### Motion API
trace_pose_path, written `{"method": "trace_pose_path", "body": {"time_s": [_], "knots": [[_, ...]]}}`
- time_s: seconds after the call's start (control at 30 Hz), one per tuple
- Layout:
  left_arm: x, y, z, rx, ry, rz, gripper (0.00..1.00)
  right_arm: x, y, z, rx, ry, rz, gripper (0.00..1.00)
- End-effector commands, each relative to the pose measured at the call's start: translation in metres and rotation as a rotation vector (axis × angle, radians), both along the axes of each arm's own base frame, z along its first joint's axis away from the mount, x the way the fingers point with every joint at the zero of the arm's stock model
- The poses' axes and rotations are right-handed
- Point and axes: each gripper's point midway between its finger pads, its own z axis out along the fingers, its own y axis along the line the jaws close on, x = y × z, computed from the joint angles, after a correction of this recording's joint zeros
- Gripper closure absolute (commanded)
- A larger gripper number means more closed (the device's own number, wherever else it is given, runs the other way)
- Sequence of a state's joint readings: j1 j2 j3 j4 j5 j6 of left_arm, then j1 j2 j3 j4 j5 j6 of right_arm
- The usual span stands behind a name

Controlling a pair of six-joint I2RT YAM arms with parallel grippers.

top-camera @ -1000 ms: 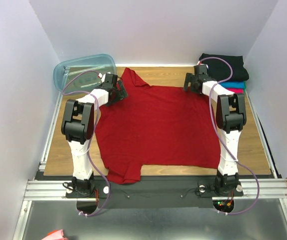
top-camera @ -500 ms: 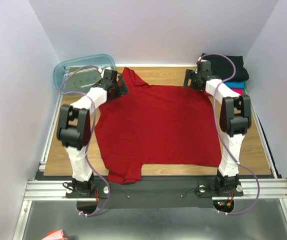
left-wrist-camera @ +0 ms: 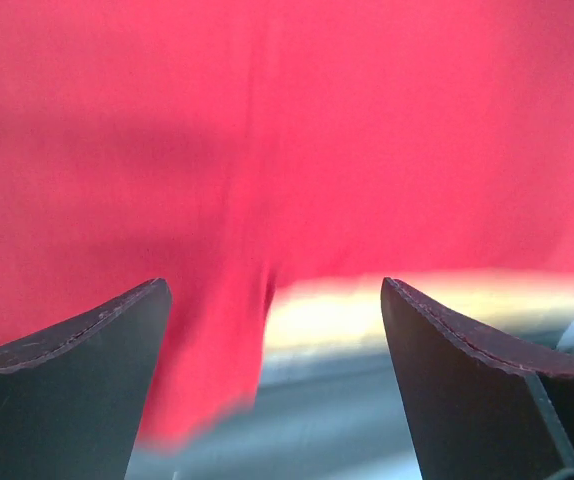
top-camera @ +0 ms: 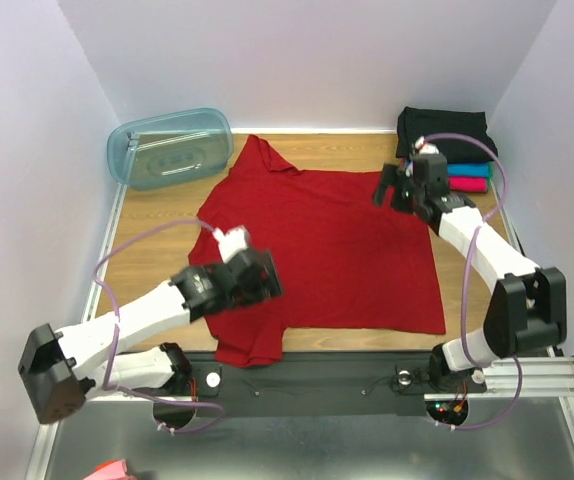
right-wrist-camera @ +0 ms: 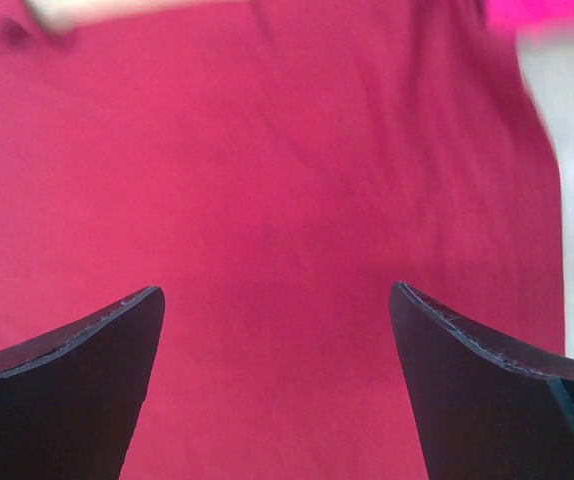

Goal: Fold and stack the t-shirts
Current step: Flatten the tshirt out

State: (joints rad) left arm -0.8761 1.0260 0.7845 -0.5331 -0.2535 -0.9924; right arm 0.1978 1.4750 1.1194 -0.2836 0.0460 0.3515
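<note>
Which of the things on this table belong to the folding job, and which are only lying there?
Job: red t-shirt, spread flat; black t-shirt, teal t-shirt and magenta t-shirt, stacked at the far right.
Lying about: pale blue plastic tub, far left.

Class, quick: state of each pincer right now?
Left pincer: open, holding nothing, over the red t-shirt.
Right pincer: open, holding nothing, over the same shirt.
</note>
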Motion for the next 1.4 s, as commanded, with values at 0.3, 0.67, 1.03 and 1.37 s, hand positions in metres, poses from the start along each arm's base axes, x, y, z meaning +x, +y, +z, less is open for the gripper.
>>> {"method": "trace_pose_path", "body": {"time_s": [0.3,0.67,1.03,1.37], "knots": [[-0.153,0.025,-0.064,0.292,0.389,0.013,0.11,-0.072,-0.022,-0.014,0.059,0.028,-0.122,0.00],[-0.133,0.010,-0.089,0.230,0.320,-0.010,0.18,-0.118,-0.027,-0.043,0.106,0.090,-0.165,0.00],[-0.126,0.019,-0.108,0.263,0.346,-0.029,0.96,-0.178,-0.055,-0.057,0.149,0.165,-0.401,0.00],[-0.113,0.017,-0.095,0.248,0.277,-0.055,1.00,-0.225,-0.055,-0.060,0.321,0.302,-0.633,0.01]]}}
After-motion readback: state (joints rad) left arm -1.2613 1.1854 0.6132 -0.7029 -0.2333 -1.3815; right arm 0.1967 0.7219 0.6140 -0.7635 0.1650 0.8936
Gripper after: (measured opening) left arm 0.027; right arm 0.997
